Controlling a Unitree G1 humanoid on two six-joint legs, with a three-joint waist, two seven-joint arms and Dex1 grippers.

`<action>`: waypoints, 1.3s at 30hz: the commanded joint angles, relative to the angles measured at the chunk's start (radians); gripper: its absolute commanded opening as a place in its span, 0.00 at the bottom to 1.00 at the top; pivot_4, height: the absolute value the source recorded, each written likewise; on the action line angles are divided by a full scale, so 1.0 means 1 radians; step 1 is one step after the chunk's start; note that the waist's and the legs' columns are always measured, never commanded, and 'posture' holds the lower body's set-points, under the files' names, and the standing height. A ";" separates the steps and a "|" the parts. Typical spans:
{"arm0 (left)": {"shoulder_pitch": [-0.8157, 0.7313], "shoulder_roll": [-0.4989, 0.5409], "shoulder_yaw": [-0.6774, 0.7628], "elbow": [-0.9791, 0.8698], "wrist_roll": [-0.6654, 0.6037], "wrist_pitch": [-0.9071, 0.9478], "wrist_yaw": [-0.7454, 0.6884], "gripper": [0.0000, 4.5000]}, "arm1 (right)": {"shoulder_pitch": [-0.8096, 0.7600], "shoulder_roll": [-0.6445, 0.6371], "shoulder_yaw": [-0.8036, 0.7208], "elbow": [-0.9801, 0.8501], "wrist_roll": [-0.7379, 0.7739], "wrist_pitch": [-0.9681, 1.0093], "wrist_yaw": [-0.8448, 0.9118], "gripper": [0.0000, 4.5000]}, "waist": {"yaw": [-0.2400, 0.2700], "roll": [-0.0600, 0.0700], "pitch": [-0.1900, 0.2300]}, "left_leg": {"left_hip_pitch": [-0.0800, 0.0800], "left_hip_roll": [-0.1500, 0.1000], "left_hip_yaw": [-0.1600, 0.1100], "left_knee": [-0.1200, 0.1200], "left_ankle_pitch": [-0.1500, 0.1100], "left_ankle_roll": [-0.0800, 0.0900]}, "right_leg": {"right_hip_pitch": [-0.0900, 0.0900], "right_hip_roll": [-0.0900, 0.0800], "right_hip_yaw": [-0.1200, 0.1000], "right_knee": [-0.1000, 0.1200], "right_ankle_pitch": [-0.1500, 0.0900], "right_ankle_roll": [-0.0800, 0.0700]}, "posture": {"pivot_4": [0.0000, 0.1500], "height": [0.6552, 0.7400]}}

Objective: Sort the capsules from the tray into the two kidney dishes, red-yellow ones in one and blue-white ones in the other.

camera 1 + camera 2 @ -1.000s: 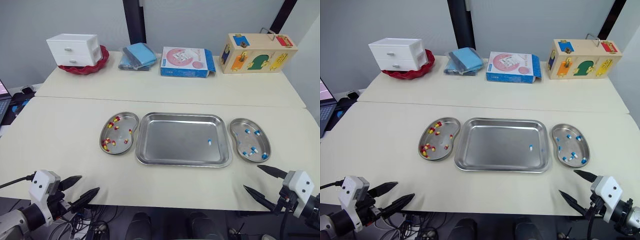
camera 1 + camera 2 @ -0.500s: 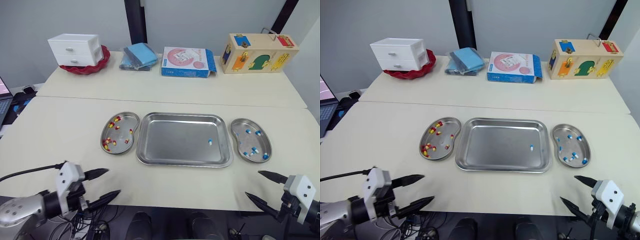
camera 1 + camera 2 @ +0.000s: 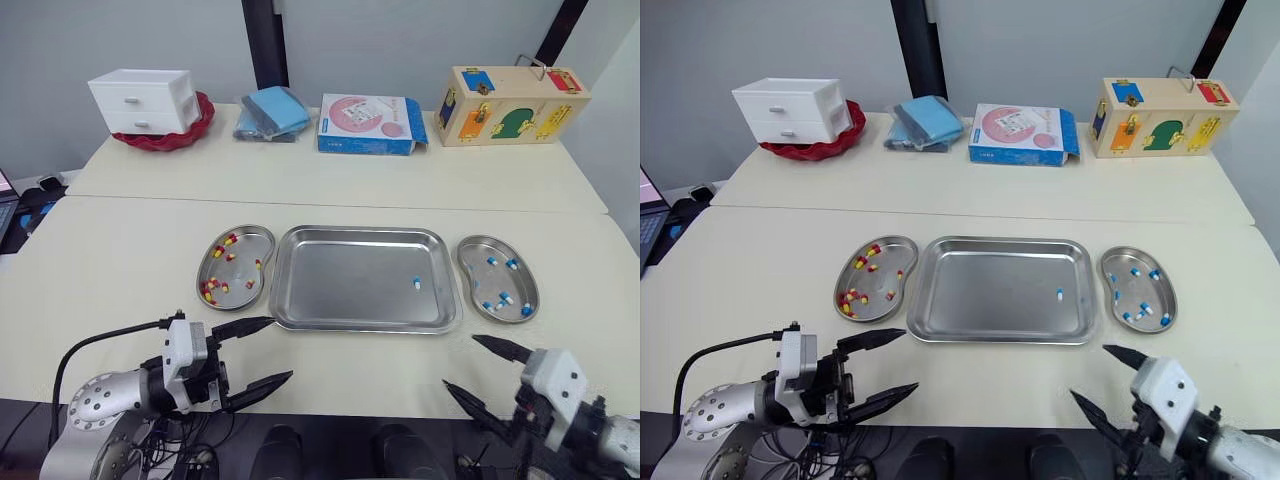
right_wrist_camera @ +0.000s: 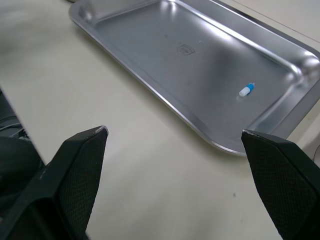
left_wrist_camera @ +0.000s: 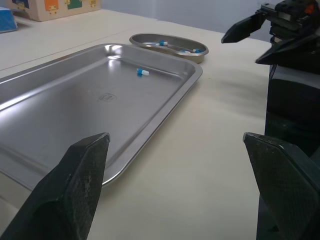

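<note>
A single blue-white capsule (image 3: 417,283) lies in the tray (image 3: 340,280), near its right end. The left dish (image 3: 240,272) holds the red-yellow capsules (image 3: 212,289), and the right dish (image 3: 476,278) holds the other blue-white capsules (image 3: 503,298). The head views show the left claw (image 3: 281,348) and right claw (image 3: 460,361) over the table's (image 3: 120,260) near edge, each spread wide and empty. The left wrist view looks across the tray to the right dish, with the right claw beyond. The right wrist view shows the single capsule up close.
</note>
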 commanded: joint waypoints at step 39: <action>-0.074 0.014 -0.107 -0.039 0.028 -0.022 0.105 1.00 | -0.815 0.177 0.415 0.299 -0.242 0.700 -0.446 0.00 | -0.004 0.000 0.000 | -0.006 0.000 -0.001 0.000 0.000 0.000 | -0.010 0.000 -0.001 0.007 0.000 0.000 | 1.00 1.00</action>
